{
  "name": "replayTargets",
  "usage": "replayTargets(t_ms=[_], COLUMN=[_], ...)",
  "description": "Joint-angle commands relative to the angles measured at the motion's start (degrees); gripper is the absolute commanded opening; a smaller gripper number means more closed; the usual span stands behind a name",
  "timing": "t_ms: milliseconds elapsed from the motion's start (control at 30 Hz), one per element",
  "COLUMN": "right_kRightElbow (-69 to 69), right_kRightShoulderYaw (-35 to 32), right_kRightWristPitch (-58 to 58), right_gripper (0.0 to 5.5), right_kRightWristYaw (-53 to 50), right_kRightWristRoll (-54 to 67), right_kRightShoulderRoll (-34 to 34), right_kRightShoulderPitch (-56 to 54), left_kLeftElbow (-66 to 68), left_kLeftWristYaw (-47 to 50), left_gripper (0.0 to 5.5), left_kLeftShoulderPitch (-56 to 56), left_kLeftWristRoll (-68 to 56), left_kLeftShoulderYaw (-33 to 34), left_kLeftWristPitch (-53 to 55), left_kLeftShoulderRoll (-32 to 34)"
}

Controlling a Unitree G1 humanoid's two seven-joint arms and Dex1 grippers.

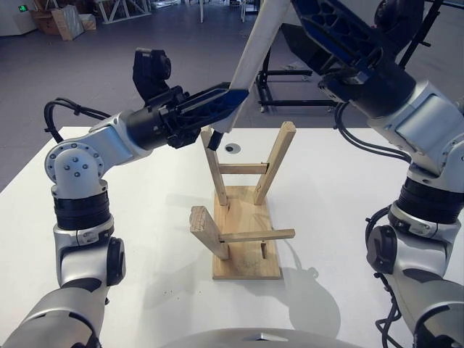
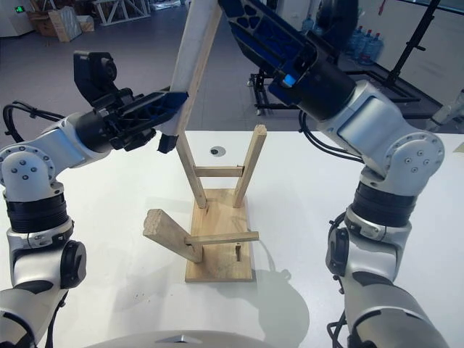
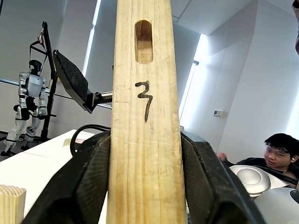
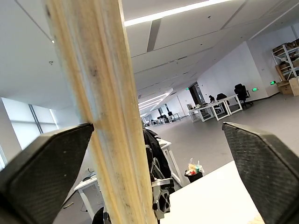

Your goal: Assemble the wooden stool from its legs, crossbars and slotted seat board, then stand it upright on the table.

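Note:
A slotted seat board (image 1: 246, 255) lies flat on the white table (image 1: 130, 217). Two legs (image 1: 275, 163) stand in its far end, joined by a crossbar (image 1: 242, 169). A third leg (image 1: 209, 232) leans at the near left with a crossbar (image 1: 261, 235) sticking out of it. A fourth leg (image 1: 254, 51), with a slot and a handwritten mark, hangs tilted above the board. My left gripper (image 1: 226, 116) is shut on its lower end, both pads (image 3: 88, 186) pressed to it. My right gripper (image 4: 154, 172) is open higher up just short of the same leg, one pad (image 4: 46, 163) near the wood and the other well apart.
A small round hole (image 1: 232, 148) sits in the table just behind the assembly. A black wheeled stand (image 1: 290, 87) is on the floor beyond the far edge. There is bare table on both sides of the board.

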Motion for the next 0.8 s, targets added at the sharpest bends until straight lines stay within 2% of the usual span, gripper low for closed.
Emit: replayTargets(t_ms=[33, 433, 800], right_kRightElbow=[-0.99, -2.59, -1.80], right_kRightShoulderYaw=[1.68, 4.20, 5.08], right_kRightWristPitch=[-1.14, -3.43, -7.74], right_gripper=[5.08, 5.08, 5.08], right_kRightWristYaw=[-0.54, 1.12, 0.45], right_kRightWristRoll=[1.84, 6.74, 7.80], right_kRightShoulderRoll=[-0.32, -1.63, 0.56], right_kRightShoulderPitch=[1.61, 2.72, -0.72], left_kLeftElbow=[-2.18, -3.64, -6.47], left_kLeftWristYaw=[0.48, 1.24, 1.08], left_gripper=[2.05, 2.05, 2.05], left_kLeftShoulderPitch=[1.79, 3.61, 7.27], left_kLeftWristRoll=[0.88, 1.39, 0.87], left_kLeftShoulderYaw=[-0.57, -0.73, -2.95], left_kLeftWristPitch=[-0.94, -1.64, -0.51], left_kLeftShoulderRoll=[0.23, 0.45, 1.42])
